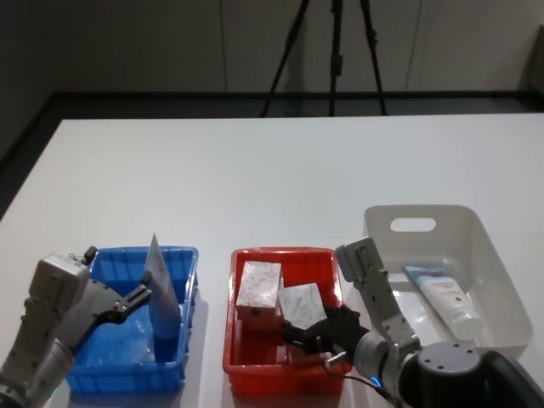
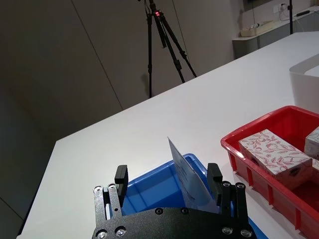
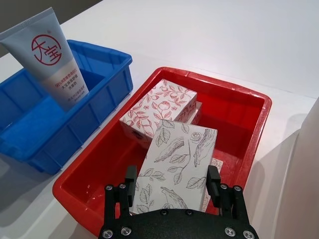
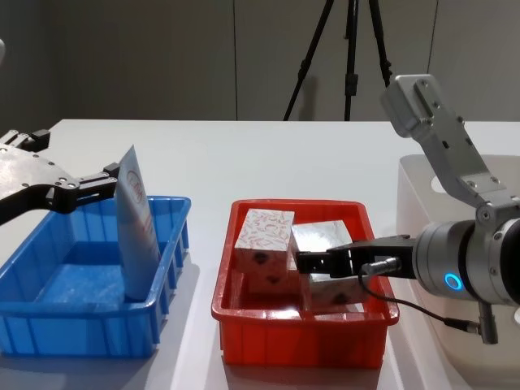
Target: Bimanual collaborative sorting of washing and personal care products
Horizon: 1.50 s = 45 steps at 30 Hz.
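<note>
A pale-blue tube (image 1: 161, 293) with a red circle logo stands upright in the blue bin (image 1: 127, 374). My left gripper (image 1: 144, 293) is open around its upper part, and the tube (image 2: 192, 184) leans near one finger. In the red bin (image 1: 280, 252) lie small white boxes. My right gripper (image 3: 172, 181) is shut on the grey-leaf box (image 3: 179, 154), which tilts over the others. A red-leaf box (image 3: 157, 112) sits beside it. Another tube (image 1: 446, 297) lies flat in the white bin (image 1: 425, 212).
The three bins stand in a row along the table's near edge: blue on the left, red in the middle, white on the right. Bare white table stretches beyond them. A black tripod (image 1: 336, 51) stands behind the far edge.
</note>
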Motion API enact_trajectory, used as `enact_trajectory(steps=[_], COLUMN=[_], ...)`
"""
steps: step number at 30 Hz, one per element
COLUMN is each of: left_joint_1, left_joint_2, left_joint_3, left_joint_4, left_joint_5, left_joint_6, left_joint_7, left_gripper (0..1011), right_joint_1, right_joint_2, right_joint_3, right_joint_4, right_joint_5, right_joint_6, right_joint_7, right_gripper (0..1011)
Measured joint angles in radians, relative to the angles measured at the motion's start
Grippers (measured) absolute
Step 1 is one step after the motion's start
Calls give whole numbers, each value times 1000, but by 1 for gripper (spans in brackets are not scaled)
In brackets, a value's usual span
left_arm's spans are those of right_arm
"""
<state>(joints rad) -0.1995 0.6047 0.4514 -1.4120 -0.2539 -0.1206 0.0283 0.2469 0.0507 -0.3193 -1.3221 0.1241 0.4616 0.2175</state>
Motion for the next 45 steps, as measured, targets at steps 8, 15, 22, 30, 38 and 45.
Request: enact_trajectory(steps=[8,15,22,30,38,45], left_joint_1=[0,0,0,0,0,0], left_joint_2=[0,0,0,0,0,0], left_joint_3=[0,0,0,0,0,0], left_joint_4=[0,0,0,0,0,0], left_joint_5=[0,0,0,0,0,0], left_joint_6=[0,0,0,0,0,0], left_joint_7=[0,0,0,0,0,0], left_gripper=[1002,1002,1002,1001,1001,1002], right_joint_1=[-8,-13,-15,-13,-12,-13], right_joint_2=[17,25,39,51,59,67], right_joint_3=[-10,-10,-8,5,19,37], right_joint_4=[-39,-71,-96,-116,-135,-150], right_joint_5=[-5,-2,2,9,15,21], right_joint_6=[-39,-57,-78,-101,-116,-123], right_joint_7=[13,14,15,10,-1,-12], right_gripper=[856,857,857,856,857,857])
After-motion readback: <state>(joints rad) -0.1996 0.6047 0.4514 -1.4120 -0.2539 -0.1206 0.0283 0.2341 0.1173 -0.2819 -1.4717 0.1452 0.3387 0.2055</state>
